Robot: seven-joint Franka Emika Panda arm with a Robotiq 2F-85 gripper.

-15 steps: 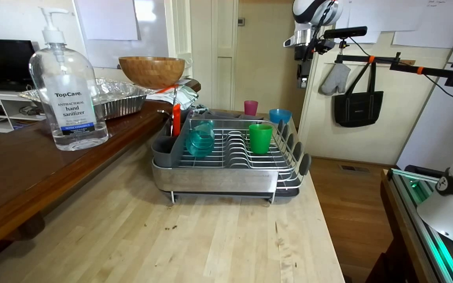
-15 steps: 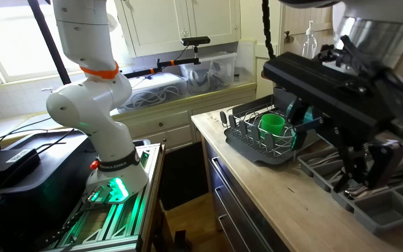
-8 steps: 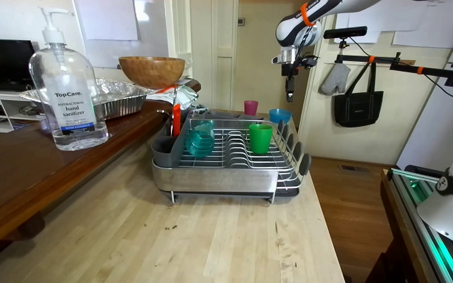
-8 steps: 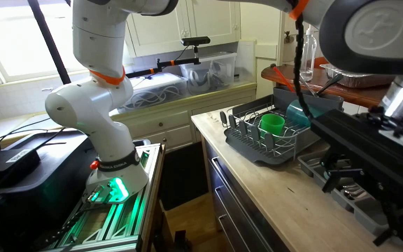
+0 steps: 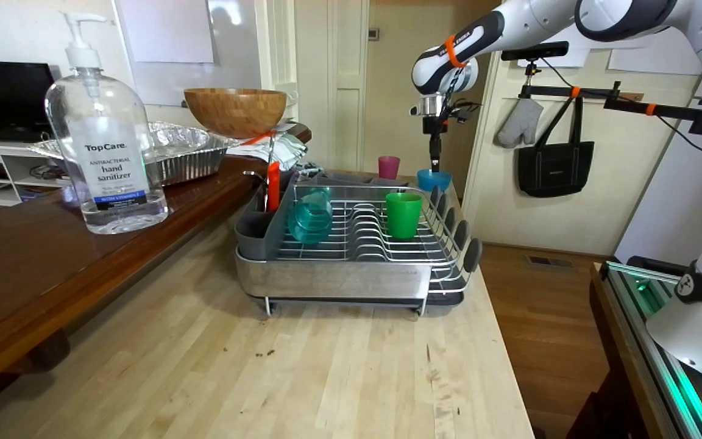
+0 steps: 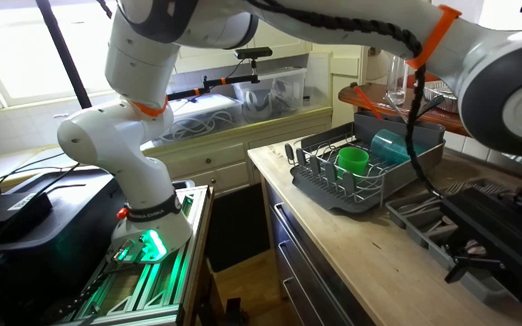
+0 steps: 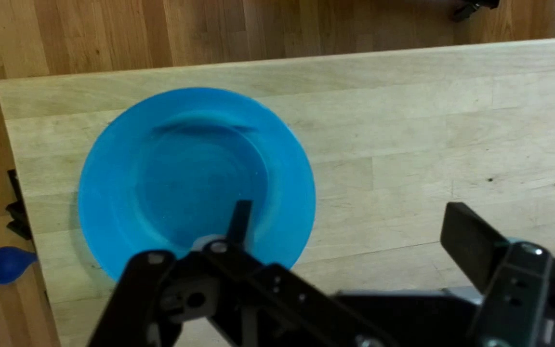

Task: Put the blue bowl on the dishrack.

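The blue bowl sits upright on the wooden counter near its corner; it also shows behind the rack in an exterior view. My gripper is open and empty. In the wrist view one finger overlaps the bowl's inside and the other is over bare wood to the right, so the fingers straddle the rim from above. In an exterior view the gripper comes down at the bowl's rim; contact cannot be told. The dishrack stands on the counter, also seen in an exterior view.
A green cup stands upright in the rack and a teal cup lies in it. A pink cup stands near the bowl. A grey cutlery tray lies beside the rack. The counter edge runs close to the bowl.
My gripper has moved down and away from the rack's side, coming from high up to just over the bowl. The bowl, cups and rack have not moved.
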